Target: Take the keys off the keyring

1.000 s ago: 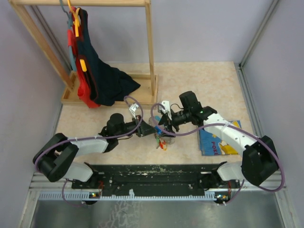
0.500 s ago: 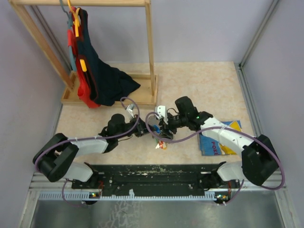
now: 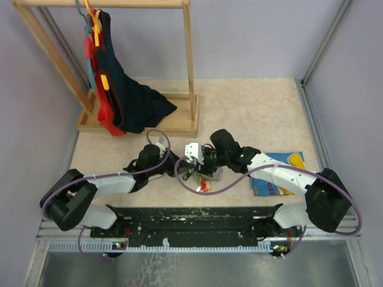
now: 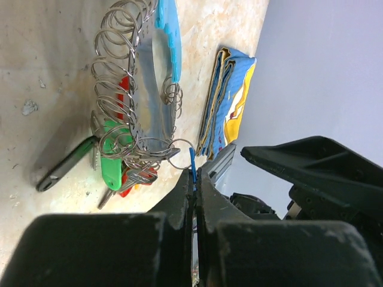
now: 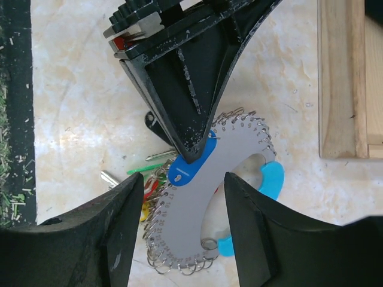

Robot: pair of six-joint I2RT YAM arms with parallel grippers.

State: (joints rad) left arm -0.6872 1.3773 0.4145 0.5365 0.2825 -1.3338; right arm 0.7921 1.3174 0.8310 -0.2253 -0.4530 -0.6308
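Keyring (image 5: 230, 152): a flat grey crescent with light-blue ends, its rim strung with many small wire rings (image 4: 114, 30). It hangs above the surface (image 3: 257, 113) from the left claw, near the folded cloth, to the cloth's left in the top view.
Keys (image 4: 114, 162): green, red and yellow heads are bunched at the keyring's edge farther from the cloth.
Left claw (image 4: 193, 182): pressed together, pinching the blue key (image 5: 190, 167) by its plastic head, which is linked to the keyring by one ring.
Right claw (image 5: 182, 179): spread, with one finger on either side of the blue key; no contact shows.
Weight: probably very light, so the whole bunch would likely swing or lift if one key were pulled alone.
Stiffness: hard metal and plastic. The rings look springy and tightly wound, so a key likely has to be worked around the coil rather than yanked.
Slip: smooth thin wire and a flat keyring offer little purchase.
Hold: best on a key's flat head faces. The keyring is best gripped across its rim or a light-blue end, as an anchor.
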